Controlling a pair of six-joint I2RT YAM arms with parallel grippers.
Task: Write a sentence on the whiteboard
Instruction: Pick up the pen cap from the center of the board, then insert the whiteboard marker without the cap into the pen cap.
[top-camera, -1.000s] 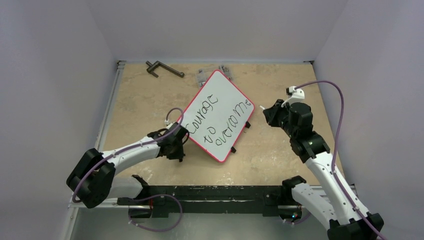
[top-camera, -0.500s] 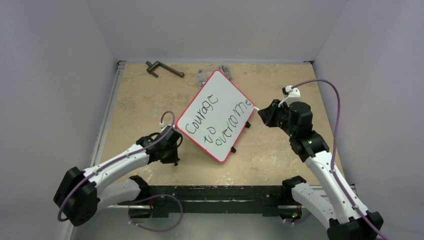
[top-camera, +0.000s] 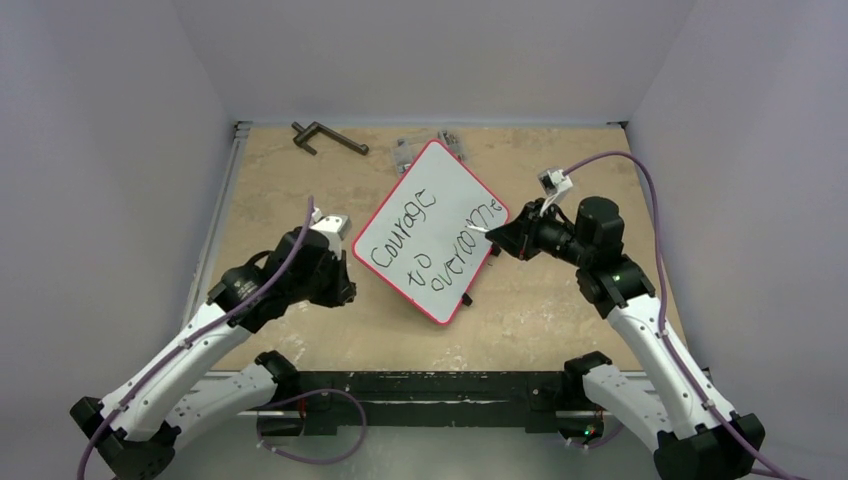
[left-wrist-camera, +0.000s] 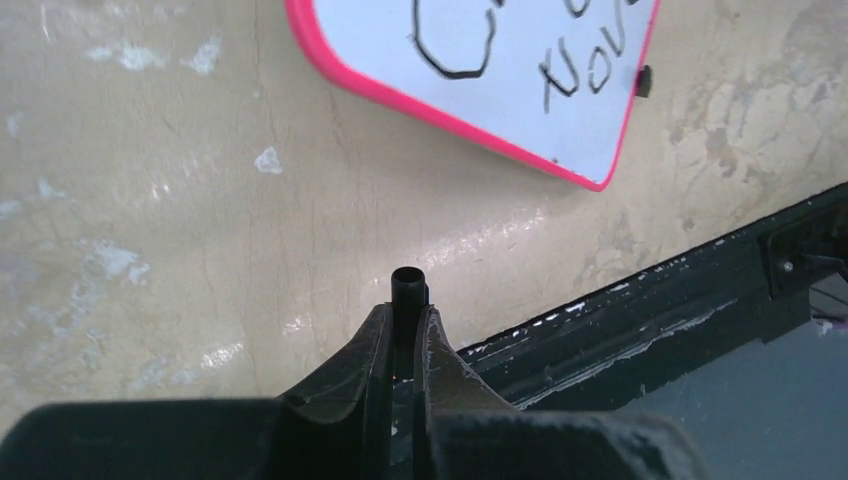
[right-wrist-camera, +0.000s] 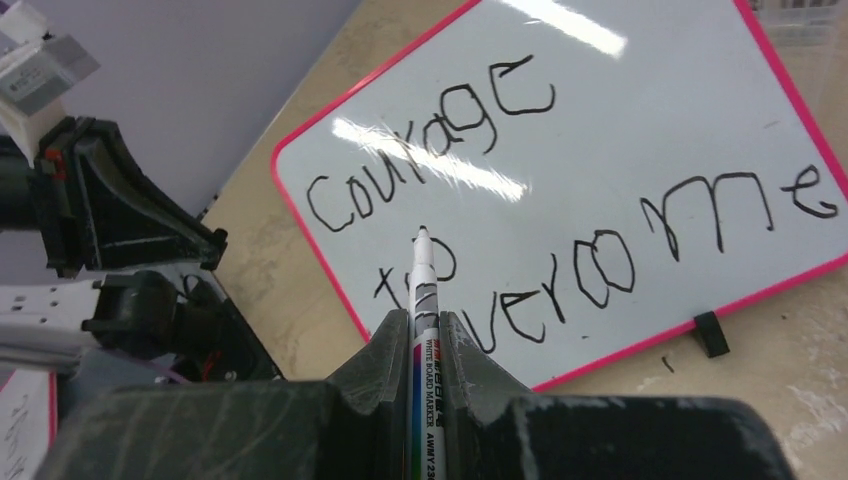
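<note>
The whiteboard (top-camera: 430, 230) lies tilted like a diamond on the tan table, red-pink frame, with "courage to overcome" written in black. My right gripper (top-camera: 502, 240) is shut on a white board marker (right-wrist-camera: 420, 280), uncapped, its tip hanging above the whiteboard (right-wrist-camera: 620, 120) near the word "overcome". My left gripper (top-camera: 336, 284) sits just off the board's left corner, over bare table. In the left wrist view the left gripper (left-wrist-camera: 405, 315) is shut on a small black tube, the marker cap (left-wrist-camera: 407, 290), with the whiteboard's (left-wrist-camera: 520, 80) lower corner beyond it.
A dark metal handle (top-camera: 328, 137) lies at the back left. Clear plastic pieces (top-camera: 405, 152) sit behind the board's top corner. A black rail (top-camera: 430, 385) runs along the near table edge. Grey walls close in on three sides.
My left arm has risen beside the board's left edge, its jaws closing on the cap. My right gripper has moved left with the marker, over the board's right corner.
</note>
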